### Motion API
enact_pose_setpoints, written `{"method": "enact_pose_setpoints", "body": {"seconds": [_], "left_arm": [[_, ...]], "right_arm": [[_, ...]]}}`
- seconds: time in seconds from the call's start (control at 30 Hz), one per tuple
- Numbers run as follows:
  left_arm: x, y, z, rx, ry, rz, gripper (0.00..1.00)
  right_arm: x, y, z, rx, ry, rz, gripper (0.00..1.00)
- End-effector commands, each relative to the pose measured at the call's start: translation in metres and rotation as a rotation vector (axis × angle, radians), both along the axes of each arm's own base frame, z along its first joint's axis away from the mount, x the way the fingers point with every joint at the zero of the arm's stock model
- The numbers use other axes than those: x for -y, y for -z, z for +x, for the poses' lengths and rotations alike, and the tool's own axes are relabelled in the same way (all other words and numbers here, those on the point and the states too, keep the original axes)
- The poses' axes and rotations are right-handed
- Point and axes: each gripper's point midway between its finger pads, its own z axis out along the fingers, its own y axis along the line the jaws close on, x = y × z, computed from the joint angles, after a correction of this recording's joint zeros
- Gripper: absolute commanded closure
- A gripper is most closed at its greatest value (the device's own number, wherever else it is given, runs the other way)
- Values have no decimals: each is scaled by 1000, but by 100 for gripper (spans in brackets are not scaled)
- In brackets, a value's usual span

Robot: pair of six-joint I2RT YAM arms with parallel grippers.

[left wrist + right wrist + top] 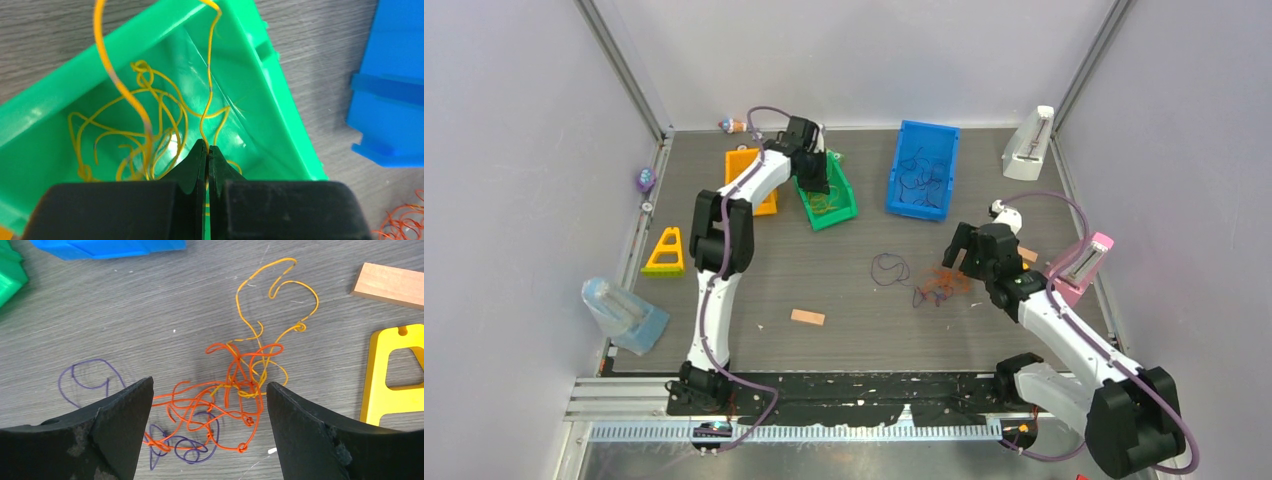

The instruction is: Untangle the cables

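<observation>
Left jaws: fully closed, pinching a thin glossy yellow wire right at the tips. The strand runs up from the pinch and out past the rim of the green moulded-plastic bin. More yellow wire lies in loose springy loops on the bin floor, beside and below the jaws. A blue plastic bin sits near the green one, not touching.

Right jaws: spread wide with nothing held, over the matte grey wood-grain table. The wire tangle lies in the gap between the two matte black fingers. In it, thin red-orange wire is knotted with amber wire and purple wire. The amber loops stretch away beyond the knot. One open purple loop lies clear of the knot, just beside a finger.

A flat rectangular wooden block and a flat yellow plastic A-shaped frame lie off to one side, apart from the wires.
</observation>
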Motion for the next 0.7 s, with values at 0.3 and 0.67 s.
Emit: {"method": "enact_pose_setpoints", "body": {"seconds": [0.3, 0.67], "left_arm": [[-1, -8, -17, -14, 55, 23, 97], [7, -13, -24, 13, 86, 10, 87]], "right_arm": [[15, 28, 7, -136, 106, -48, 14], [10, 31, 10, -157, 81, -45, 19]]}}
